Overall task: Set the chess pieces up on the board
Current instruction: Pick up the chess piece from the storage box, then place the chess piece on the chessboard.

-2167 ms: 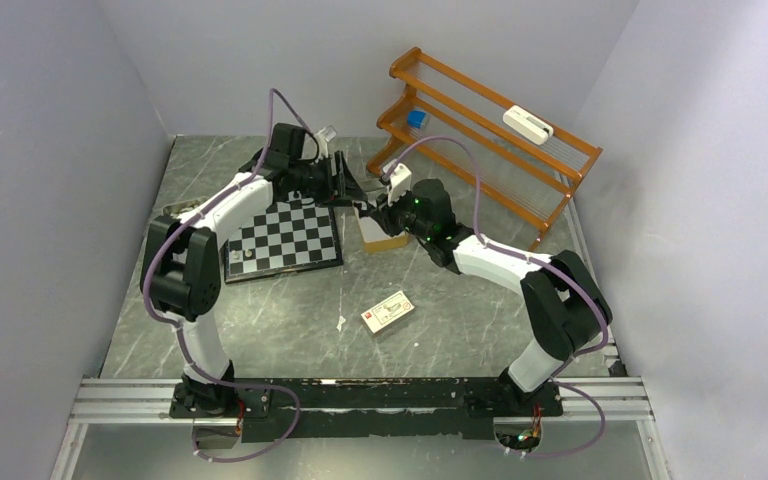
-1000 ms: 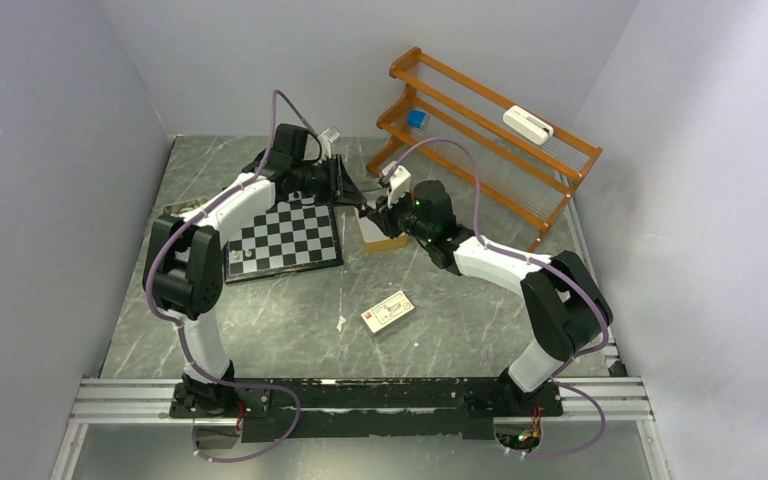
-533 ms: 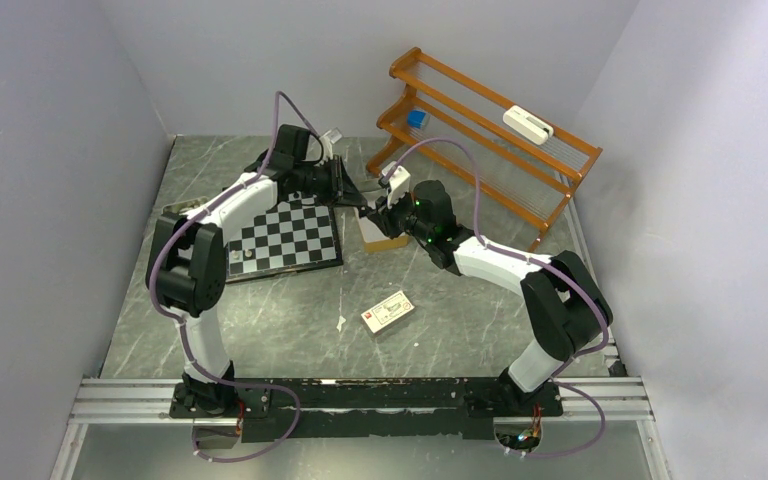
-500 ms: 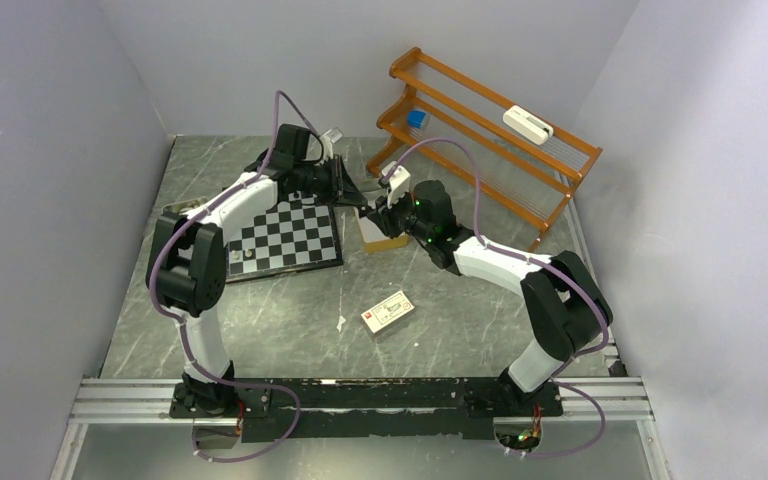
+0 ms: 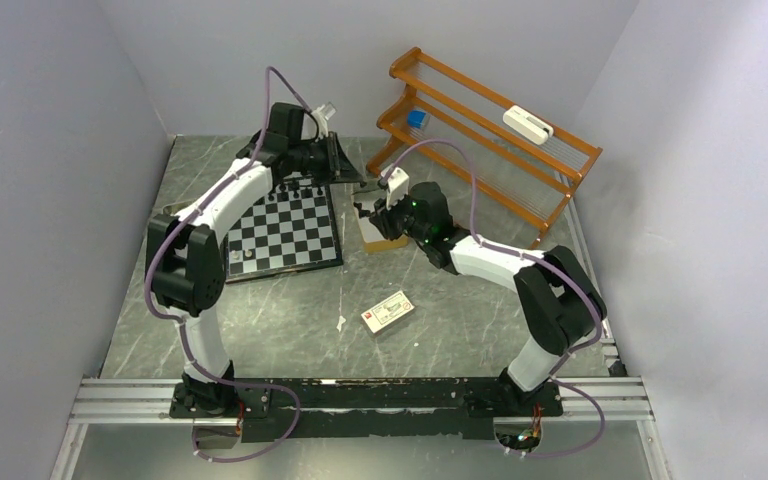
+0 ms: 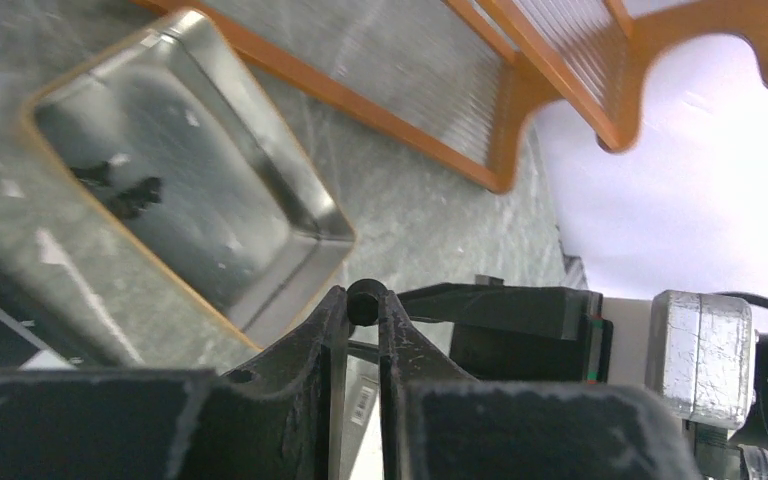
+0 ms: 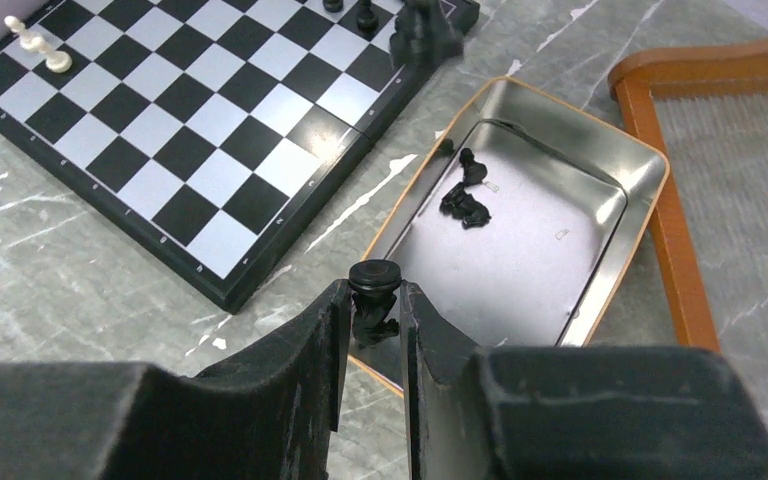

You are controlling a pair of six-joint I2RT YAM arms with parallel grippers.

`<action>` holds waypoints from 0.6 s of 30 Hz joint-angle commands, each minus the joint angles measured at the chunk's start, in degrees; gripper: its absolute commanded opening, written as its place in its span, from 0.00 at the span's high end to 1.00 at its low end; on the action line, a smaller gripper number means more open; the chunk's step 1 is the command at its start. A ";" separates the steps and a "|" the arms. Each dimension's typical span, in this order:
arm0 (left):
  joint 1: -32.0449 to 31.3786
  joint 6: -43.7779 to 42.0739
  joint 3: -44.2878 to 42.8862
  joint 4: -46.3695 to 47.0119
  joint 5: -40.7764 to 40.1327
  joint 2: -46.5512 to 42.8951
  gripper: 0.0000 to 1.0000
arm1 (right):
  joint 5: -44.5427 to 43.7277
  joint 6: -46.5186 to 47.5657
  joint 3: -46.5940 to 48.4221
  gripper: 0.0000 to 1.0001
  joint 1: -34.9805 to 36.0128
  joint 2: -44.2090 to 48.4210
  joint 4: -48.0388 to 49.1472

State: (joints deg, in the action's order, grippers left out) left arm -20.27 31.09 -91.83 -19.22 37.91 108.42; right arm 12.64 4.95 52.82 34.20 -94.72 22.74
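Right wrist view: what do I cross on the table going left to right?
Pale chess pieces → the black-and-white checkered chessboard they stand on → silver metal tin with an orange rim, loose black pieces inside → orange wooden rack.

A: Board (image 5: pixel 285 232)?
B: Centre-left of the top view, on the table (image 5: pixel 290 300). Tin (image 5: pixel 386 241) just right of it, rack (image 5: pixel 490 140) behind, upper right.
A: Chess pieces (image 7: pixel 463 200)?
B: Some in the tin, a row along the board's upper edge, a few at its lower left. Card box (image 5: pixel 388 311) below the tin.
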 commanded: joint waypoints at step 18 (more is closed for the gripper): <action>18.04 -11.66 -2.74 -9.77 -42.11 -7.67 0.90 | -5.13 -14.97 3.40 0.73 -0.33 -2.73 -4.13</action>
State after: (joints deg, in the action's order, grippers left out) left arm -4.78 21.65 -94.00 -28.10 3.29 101.12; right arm 8.12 -8.16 56.38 34.17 -98.39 17.85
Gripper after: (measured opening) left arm 0.176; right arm 0.269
